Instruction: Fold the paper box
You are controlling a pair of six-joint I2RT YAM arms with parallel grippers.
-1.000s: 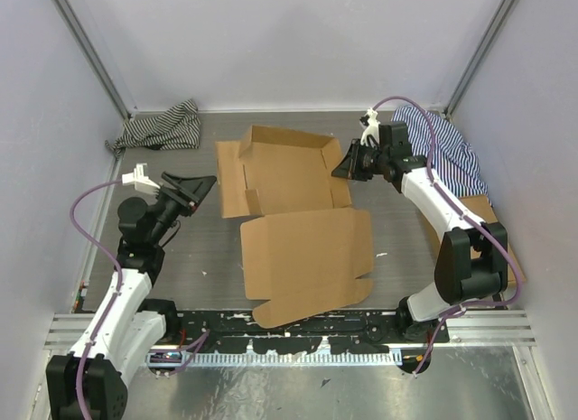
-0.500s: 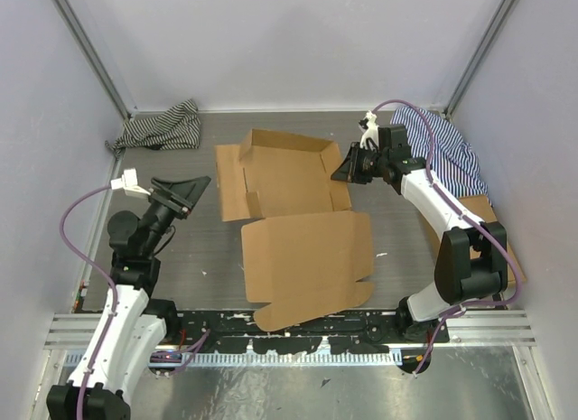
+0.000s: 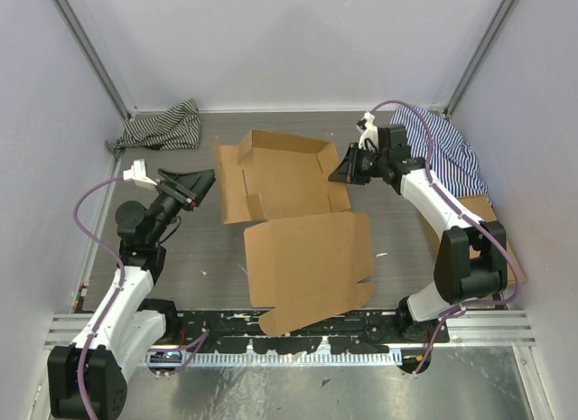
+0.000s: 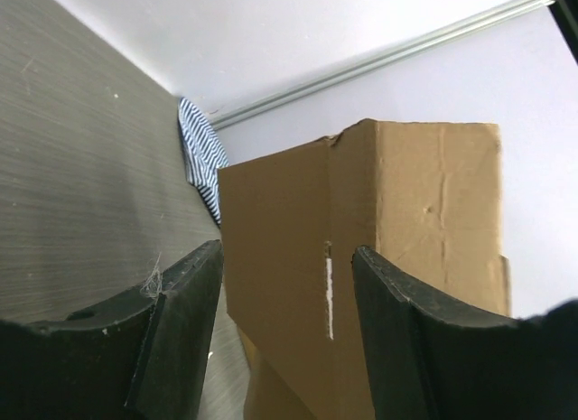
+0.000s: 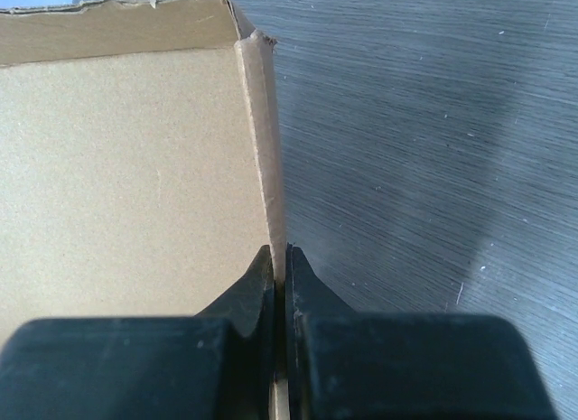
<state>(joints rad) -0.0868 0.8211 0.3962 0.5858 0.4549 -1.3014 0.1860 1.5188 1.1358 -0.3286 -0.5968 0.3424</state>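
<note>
The paper box [image 3: 289,190] is a brown corrugated die-cut in the middle of the table. Its back half has raised walls and its front panel [image 3: 307,257] lies flat. My right gripper [image 3: 345,167] is shut on the box's right wall; in the right wrist view the jaws [image 5: 280,262] pinch the thin wall edge [image 5: 257,122]. My left gripper [image 3: 204,179] hangs open just left of the box's left flap [image 3: 231,181]. In the left wrist view its fingers [image 4: 185,321] frame the cardboard [image 4: 406,212] ahead, with nothing between them.
A striped cloth [image 3: 163,126] lies at the back left corner and another [image 3: 444,154] at the back right. A flat brown cardboard rectangle [image 3: 486,212] sits by the right wall. Enclosure walls close in on three sides.
My left arm drew back, then swung toward the box's left flap again, still open. The right gripper kept its grip and the box shifted slightly.
</note>
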